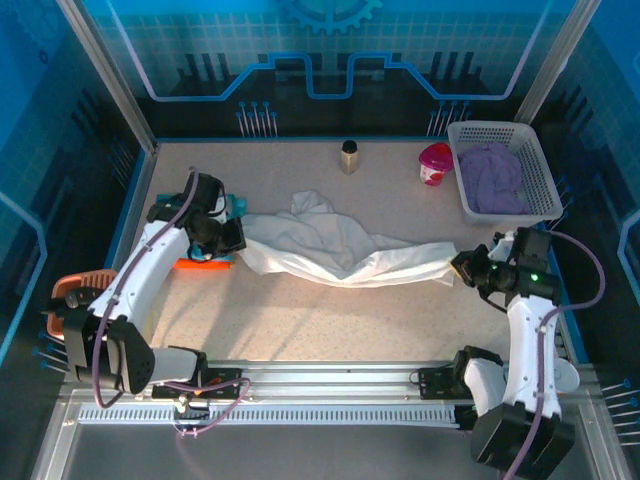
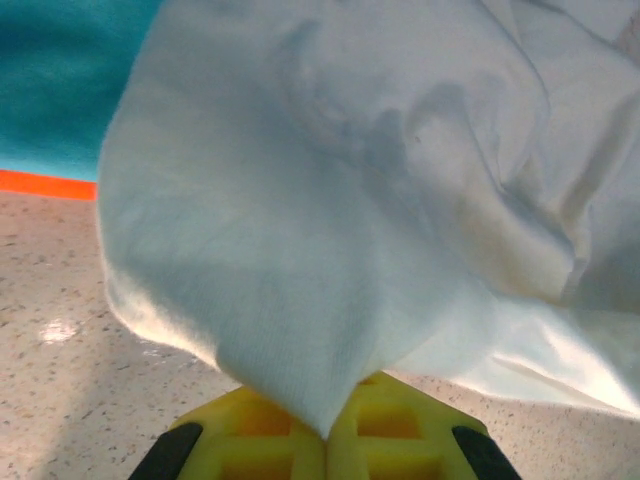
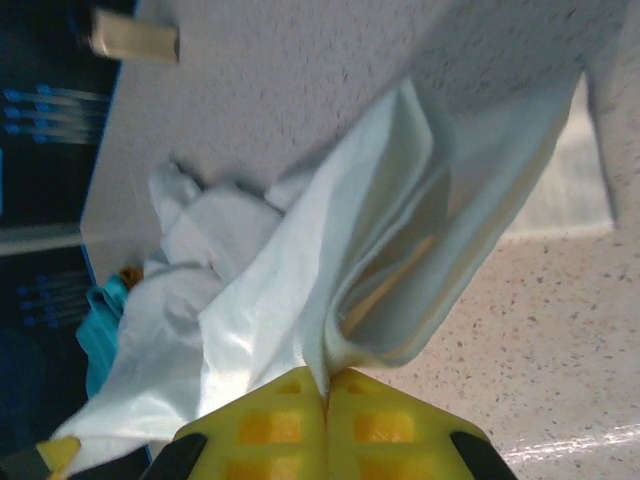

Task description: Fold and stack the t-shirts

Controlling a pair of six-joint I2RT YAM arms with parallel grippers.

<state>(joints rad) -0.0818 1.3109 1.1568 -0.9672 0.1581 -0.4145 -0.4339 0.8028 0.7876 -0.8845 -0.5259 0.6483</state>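
You have the large crumpled white cloth t-shirt (image 1: pixel 330 245) strung across the middle of the speckled table (image 1: pixel 300 320). Its 9 o'clock end is clamped tight between the yellow pads (image 2: pixel 270 440) of your left gripper (image 1: pixel 228 236), and its 3 o'clock end is pinched the same way in your right gripper (image 1: pixel 462 268). Beneath your left gripper lie the teal cloth shirt (image 1: pixel 236 205) and, just toward 6 o'clock of it, the edge of the orange cloth shirt (image 1: pixel 205 264). The white plastic mesh basket (image 1: pixel 540 165) holding purple cloth (image 1: pixel 495 180) sits at 2 o'clock.
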